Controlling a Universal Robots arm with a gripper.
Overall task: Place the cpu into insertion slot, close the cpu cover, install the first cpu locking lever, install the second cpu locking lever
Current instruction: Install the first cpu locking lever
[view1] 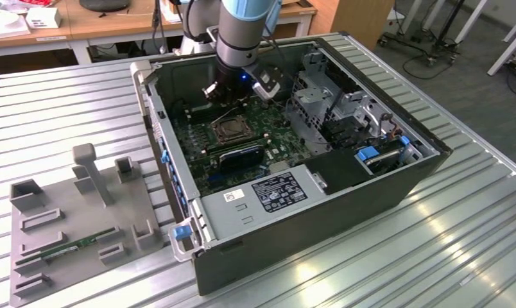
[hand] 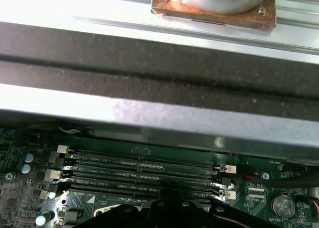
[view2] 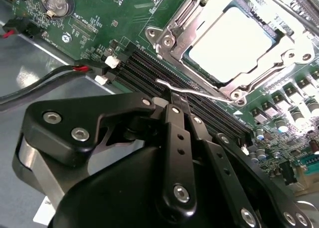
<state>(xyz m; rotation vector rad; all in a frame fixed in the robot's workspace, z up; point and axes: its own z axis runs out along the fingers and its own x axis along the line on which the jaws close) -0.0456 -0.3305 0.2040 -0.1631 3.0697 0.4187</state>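
In the exterior view, an open computer case (view1: 395, 186) is seen lying on a ribbed metal table (view1: 70, 109), with the green motherboard (view1: 271, 119) exposed inside. The insertion slot (view1: 228, 130) is found near the middle of the board. The gripper (view1: 230, 95) is held low inside the case at about 12 o'clock from the slot, just beside it.

In the second wrist view, the cpu (view2: 229, 44) is seated in the insertion slot (view2: 164, 41), and the cpu cover (view2: 249, 78) is laid flat over it, so that the pale chip top is seen through the window. A thin wire locking lever (view2: 209, 94) is stretched along the socket's edge, above the black memory slots (view2: 149, 73). The gripper (view2: 175, 99) is brought right up to this lever; its fingers are drawn together, with no gap visible at the tips.

A grey fixture tray (view1: 35, 269) is set at about 8 o'clock from the case, and a green memory stick (view1: 74, 247) is laid on it.
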